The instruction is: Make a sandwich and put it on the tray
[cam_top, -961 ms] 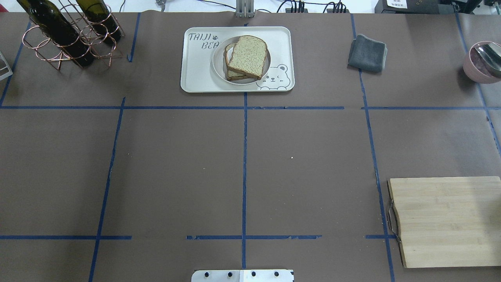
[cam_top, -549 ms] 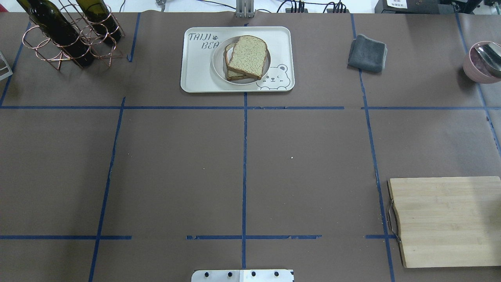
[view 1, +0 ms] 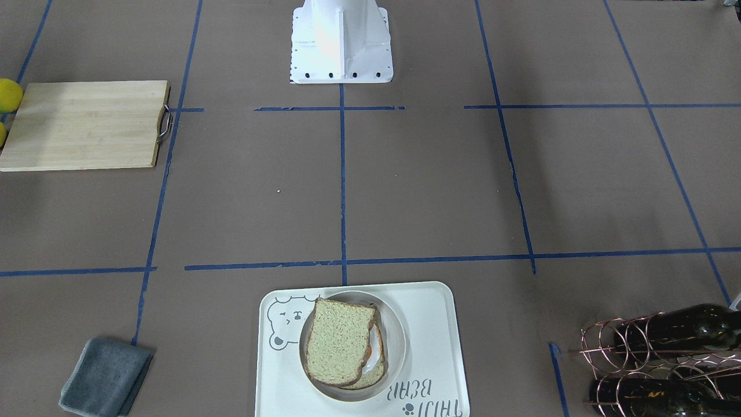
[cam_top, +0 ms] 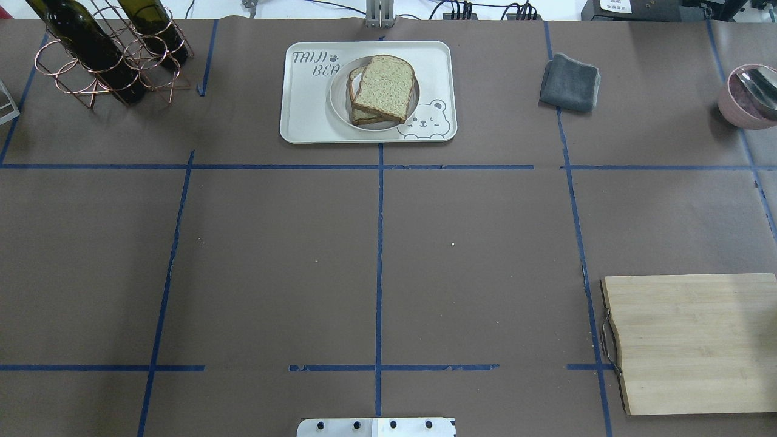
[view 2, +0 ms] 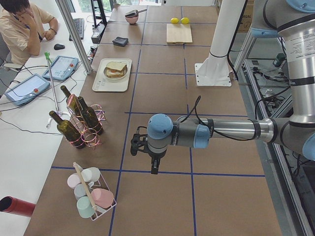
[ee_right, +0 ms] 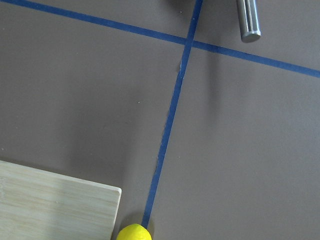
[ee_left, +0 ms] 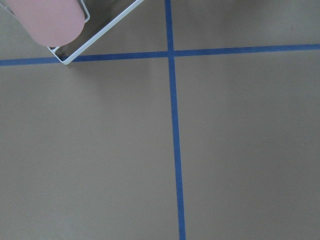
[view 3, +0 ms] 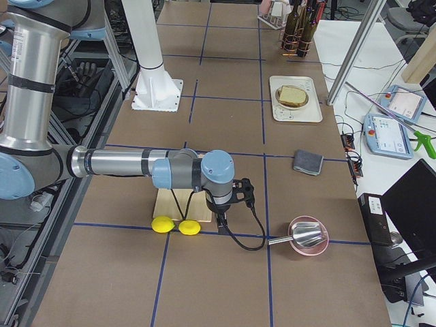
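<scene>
The sandwich [cam_top: 382,88] is two wholemeal slices with white egg showing at one edge. It lies in a small white bowl [cam_top: 335,100] on the white bear tray [cam_top: 303,115] at the table's far middle. It also shows in the front view [view 1: 341,347] on the tray [view 1: 428,324]. My left gripper [view 2: 154,164] hangs over bare table far to the left, near a cup rack. My right gripper [view 3: 221,221] hangs far to the right, beside the lemons. Both show only in side views, so I cannot tell open or shut.
A wooden cutting board [cam_top: 692,343] lies near right, with two lemons [view 3: 174,225] beside it. A grey cloth [cam_top: 569,82] lies right of the tray. A pink bowl with a metal scoop [cam_top: 746,97] stands far right. A wire rack of wine bottles [cam_top: 103,51] stands far left.
</scene>
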Available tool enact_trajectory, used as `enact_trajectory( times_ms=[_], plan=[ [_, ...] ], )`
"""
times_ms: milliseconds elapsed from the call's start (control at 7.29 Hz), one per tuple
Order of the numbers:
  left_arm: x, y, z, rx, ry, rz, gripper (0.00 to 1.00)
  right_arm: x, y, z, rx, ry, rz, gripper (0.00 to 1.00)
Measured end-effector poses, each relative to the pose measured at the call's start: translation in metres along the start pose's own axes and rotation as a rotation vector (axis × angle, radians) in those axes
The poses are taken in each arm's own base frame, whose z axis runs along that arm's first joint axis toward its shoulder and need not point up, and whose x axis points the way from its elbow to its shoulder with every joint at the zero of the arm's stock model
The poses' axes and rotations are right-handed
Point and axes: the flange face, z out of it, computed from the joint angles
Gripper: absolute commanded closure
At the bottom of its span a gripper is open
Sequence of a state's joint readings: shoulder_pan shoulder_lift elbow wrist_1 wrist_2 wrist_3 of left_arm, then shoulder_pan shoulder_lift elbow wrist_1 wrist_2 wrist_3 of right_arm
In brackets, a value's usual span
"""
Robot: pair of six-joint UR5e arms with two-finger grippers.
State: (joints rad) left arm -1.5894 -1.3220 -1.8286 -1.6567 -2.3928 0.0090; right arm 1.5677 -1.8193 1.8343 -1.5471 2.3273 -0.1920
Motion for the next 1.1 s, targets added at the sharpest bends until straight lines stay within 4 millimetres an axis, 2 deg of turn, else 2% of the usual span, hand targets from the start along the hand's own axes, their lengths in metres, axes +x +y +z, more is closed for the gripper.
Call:
enact_trajectory(
  times_ms=[549,1098],
  plan=[
    [-0.002,0.003,0.003,-0.008,0.002,-0.007,0.0,0.006,0.02,0.011,-0.023,-0.016,0.023,0.0],
    [-0.001,0.003,0.003,-0.009,0.009,-0.008,0.0,0.006,0.023,0.012,-0.024,-0.015,0.024,0.0]
  ],
)
